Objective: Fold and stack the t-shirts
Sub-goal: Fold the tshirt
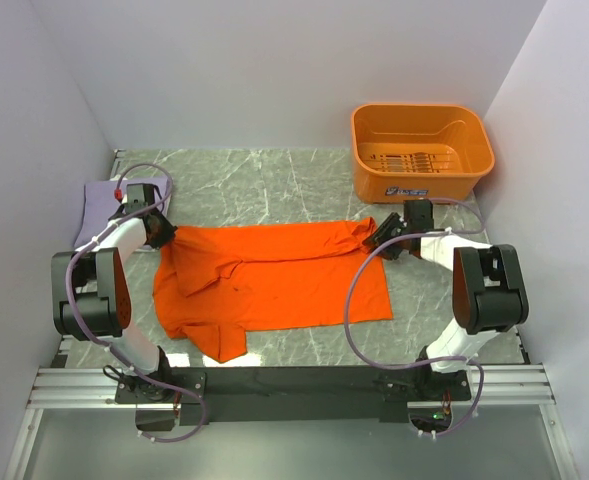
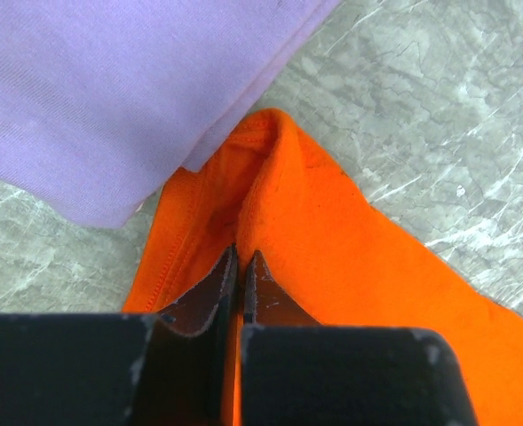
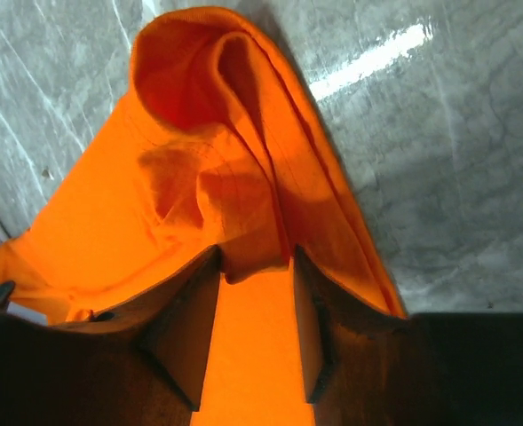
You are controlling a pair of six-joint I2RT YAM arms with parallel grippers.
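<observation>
orange t-shirt spread on counter | left end effector pinches its far-left corner beside lavender t-shirt | right end effector straddles bunched far-right corner, grip we cannot tell | risk: we judge it slips out, skewing fold

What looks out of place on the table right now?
The orange t-shirt is not lying flat: its near-left corner is bunched and doubled over, with a flap sticking out past the rest of the hem.

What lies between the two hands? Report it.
The orange t-shirt, spread on the marble table, reaches from left hand to right hand; top view shows it.
</observation>
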